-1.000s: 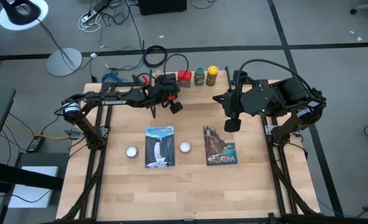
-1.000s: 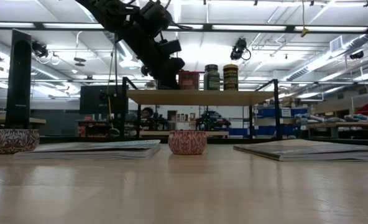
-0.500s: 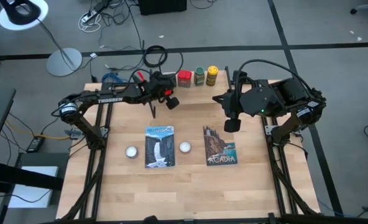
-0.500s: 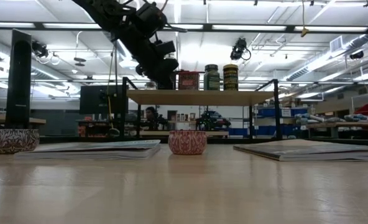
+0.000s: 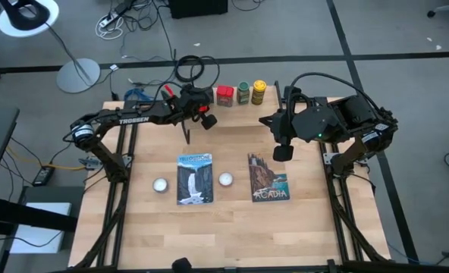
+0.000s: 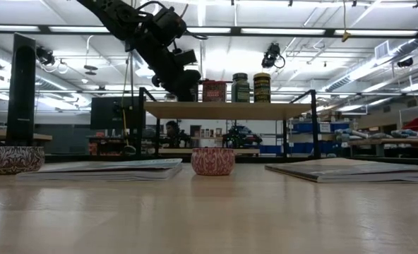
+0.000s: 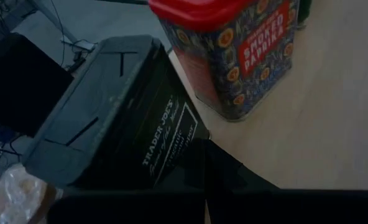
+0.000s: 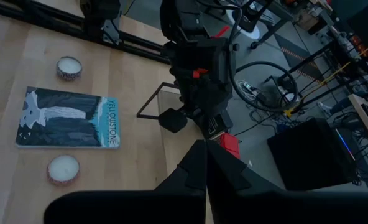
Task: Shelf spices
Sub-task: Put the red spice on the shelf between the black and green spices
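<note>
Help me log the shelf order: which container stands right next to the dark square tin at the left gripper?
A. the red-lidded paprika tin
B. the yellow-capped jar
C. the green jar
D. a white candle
A: in the left wrist view the dark square tin sits beside the red-lidded paprika tin.

A grey floor (image 5: 406,30) crossed by dark seam lines surrounds the light wooden tabletop (image 5: 232,227), with a white floor lamp's round base (image 5: 78,75) at about ten o'clock from it and its ring-shaped head (image 5: 29,15) farther out toward the same corner. Loose cables (image 5: 133,17) lie tangled on the floor at eleven o'clock, and a black coil of cable (image 5: 188,68) sits near the tabletop's twelve o'clock edge. From table height, the room behind shows long ceiling light strips (image 6: 336,31), a tall black speaker-like column (image 6: 22,88) at nine o'clock, and cluttered workbenches (image 6: 378,137) at three o'clock.
</note>
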